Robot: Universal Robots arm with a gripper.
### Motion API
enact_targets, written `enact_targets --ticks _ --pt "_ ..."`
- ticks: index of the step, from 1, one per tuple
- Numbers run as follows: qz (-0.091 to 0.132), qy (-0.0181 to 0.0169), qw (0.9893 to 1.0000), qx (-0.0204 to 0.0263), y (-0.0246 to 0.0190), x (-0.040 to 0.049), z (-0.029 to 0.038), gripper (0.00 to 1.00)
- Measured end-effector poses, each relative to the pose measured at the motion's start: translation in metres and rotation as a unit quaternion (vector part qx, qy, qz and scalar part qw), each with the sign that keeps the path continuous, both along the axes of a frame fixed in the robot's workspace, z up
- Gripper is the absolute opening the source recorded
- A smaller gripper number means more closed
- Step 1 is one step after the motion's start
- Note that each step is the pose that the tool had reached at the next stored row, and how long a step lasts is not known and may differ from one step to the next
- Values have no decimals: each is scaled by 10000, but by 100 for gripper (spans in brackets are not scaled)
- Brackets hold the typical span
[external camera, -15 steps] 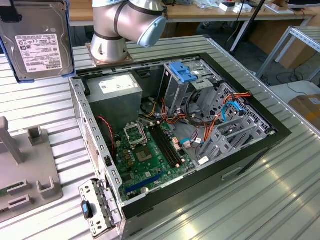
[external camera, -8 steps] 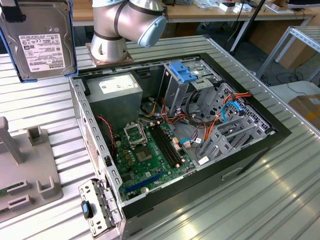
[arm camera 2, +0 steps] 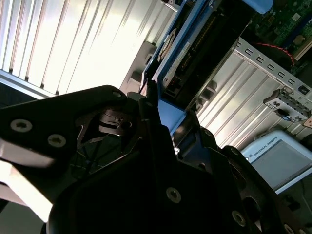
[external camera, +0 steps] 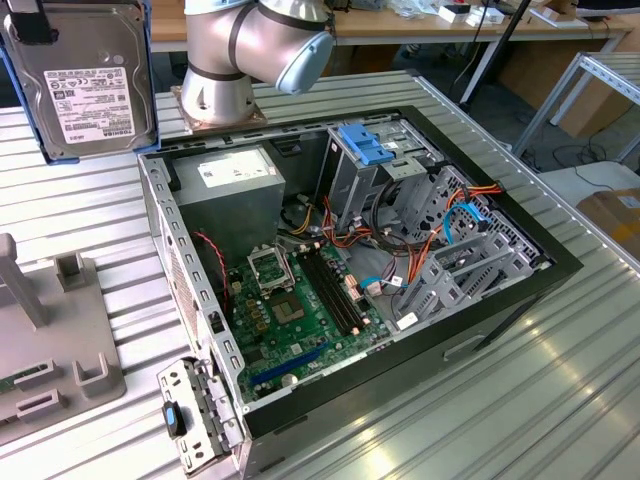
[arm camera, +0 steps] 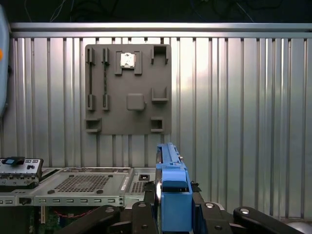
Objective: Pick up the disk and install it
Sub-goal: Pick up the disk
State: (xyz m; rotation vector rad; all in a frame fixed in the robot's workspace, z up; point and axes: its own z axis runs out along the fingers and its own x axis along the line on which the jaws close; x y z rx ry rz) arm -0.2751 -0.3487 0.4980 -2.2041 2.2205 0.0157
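Note:
The disk (external camera: 85, 85) hangs upright above the table at the exterior view's far left, its labelled grey face showing inside a bright blue carrier. My gripper (external camera: 35, 25) is shut on its upper end, with a black finger lying over the face. In the first wrist view the disk's blue carrier edge (arm camera: 168, 161) stands up between the black fingers (arm camera: 148, 197) of the gripper (arm camera: 173, 197). In the second wrist view the disk (arm camera 2: 195, 44) juts out from the gripper (arm camera 2: 168, 114). The disk is outside the open computer case (external camera: 500, 310), off its left back corner.
Inside the case, a grey drive cage topped by a blue clip (external camera: 365, 145) stands beside the motherboard (external camera: 290, 310) and cable bundles. A grey fixture plate (external camera: 60, 340) lies on the ribbed table (external camera: 560, 400) to the left, also in the first wrist view (arm camera: 127, 87). The arm's base (external camera: 215, 90) stands behind the case.

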Motion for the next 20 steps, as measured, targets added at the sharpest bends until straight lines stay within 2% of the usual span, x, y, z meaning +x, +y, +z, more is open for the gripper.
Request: enact_targets --ticks 6,10,11,14,20 --pt "1 0 10000 0 0 18 0 37" --pt "0 0 10000 0 1 74 0 37" --pt "0 1 10000 0 2 142 1 37" --pt "1 0 10000 0 5 264 0 37" --pt "0 0 10000 0 6 388 0 37"
